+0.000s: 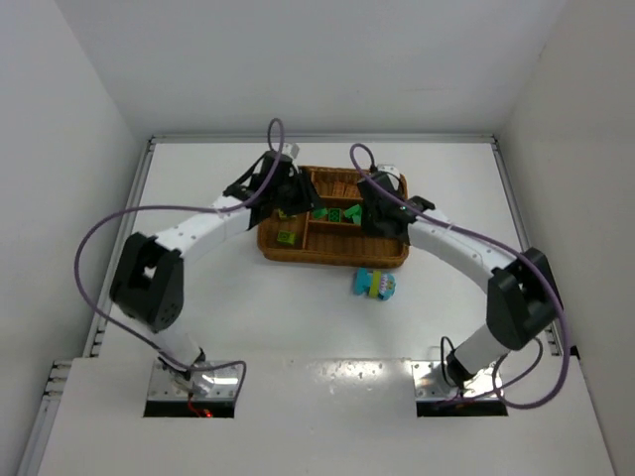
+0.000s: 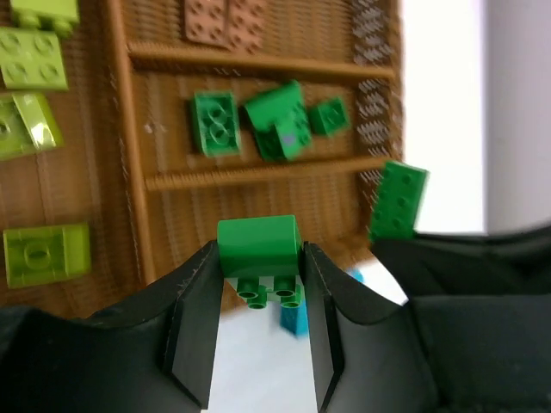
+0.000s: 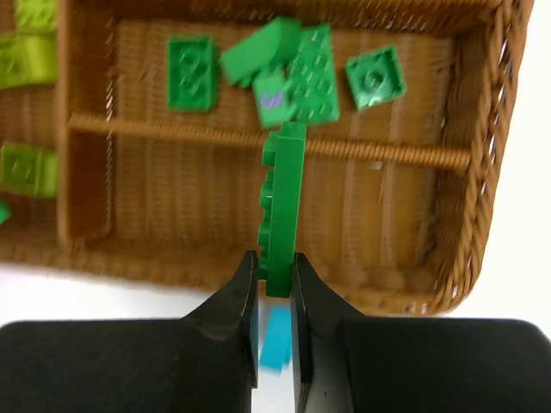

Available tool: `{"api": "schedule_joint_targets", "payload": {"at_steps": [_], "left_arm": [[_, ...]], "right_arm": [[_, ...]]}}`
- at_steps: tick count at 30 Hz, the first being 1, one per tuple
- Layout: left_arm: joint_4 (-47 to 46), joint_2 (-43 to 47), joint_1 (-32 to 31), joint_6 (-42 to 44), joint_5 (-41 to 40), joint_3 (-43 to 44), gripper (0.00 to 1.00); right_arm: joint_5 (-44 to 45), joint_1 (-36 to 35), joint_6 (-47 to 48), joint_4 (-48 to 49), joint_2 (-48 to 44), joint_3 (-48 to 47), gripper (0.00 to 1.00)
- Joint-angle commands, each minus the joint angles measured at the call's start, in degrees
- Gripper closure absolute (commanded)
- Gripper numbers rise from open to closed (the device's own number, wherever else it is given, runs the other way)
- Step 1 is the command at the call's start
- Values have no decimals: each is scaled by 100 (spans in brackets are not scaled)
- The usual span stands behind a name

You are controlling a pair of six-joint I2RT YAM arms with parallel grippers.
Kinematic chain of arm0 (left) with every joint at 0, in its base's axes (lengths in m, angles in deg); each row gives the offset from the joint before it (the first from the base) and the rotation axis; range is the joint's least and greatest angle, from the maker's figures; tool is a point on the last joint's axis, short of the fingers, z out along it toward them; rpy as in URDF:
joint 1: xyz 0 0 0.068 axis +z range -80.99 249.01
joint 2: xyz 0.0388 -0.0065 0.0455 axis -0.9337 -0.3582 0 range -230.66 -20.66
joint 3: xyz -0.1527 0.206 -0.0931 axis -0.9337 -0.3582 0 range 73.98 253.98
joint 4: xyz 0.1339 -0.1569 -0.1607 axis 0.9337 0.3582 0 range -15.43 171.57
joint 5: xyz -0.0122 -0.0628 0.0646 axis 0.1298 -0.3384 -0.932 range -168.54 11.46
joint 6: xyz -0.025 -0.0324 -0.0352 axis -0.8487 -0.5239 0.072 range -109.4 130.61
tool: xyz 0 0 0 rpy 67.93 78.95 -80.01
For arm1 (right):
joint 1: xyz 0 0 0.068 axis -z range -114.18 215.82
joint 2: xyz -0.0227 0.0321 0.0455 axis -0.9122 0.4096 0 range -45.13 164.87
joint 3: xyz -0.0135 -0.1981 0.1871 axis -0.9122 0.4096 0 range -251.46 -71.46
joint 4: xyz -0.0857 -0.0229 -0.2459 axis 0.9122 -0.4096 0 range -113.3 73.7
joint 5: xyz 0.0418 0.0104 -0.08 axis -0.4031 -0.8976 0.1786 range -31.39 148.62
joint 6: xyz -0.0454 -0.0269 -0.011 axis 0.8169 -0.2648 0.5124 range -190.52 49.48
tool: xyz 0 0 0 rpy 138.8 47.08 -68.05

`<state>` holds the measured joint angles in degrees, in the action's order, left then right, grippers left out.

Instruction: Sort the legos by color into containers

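Legos [image 1: 335, 213] mostly sat sorted in the tray [image 1: 332, 260] on the bench [image 1: 298, 327]. Green legos [image 3: 191, 72] lay in one narrow section, orange-brown legos [image 2: 228, 19] in the next narrow one beyond a divider [image 2: 258, 62], and lime legos [image 2: 33, 58] in the wide section on the left. Left tool [image 2: 258, 258] was clenched on a green brick [image 2: 258, 239], with the fingers [image 2: 200, 301] pressed against its two sides and the studs facing back toward the wrist; it hung over the tray's near edge. Right tool [image 3: 275, 268] was clamped on a green plate [image 3: 282, 198], held edge-on and upright over the nearest narrow section, its far end lining up with the wicker bar in front of the green pile. From the left wrist, that plate showed by the tray's right wall. Loose legos [image 1: 375, 285], cyan and lime, sat touching on the bench just in front of the tray. A cyan lego [image 3: 275, 340] showed blurred below both tools in the wrist views.
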<state>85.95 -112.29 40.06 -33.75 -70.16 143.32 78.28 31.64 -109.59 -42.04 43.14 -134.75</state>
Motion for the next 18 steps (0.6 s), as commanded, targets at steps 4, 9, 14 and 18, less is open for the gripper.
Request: {"api": "schedule_joint_targets", "payload": {"at_steps": [4,9,14,18], "left_arm": [[874,-1522,3,120,-548,1537,100],[1218,-2191,3,243,-776,2425,100],[1543,-2692,-49,357,-847,2997,91],[1806,-2886,-110,507,-847,3314,67]], "right_arm": [[-322,499,259,385,708,-711,100],[-515,684,259,463,1105,-905,98],[-578,798,259,517,1324,-975,75],[-525,921,259,631,1324,-923,50]]}}
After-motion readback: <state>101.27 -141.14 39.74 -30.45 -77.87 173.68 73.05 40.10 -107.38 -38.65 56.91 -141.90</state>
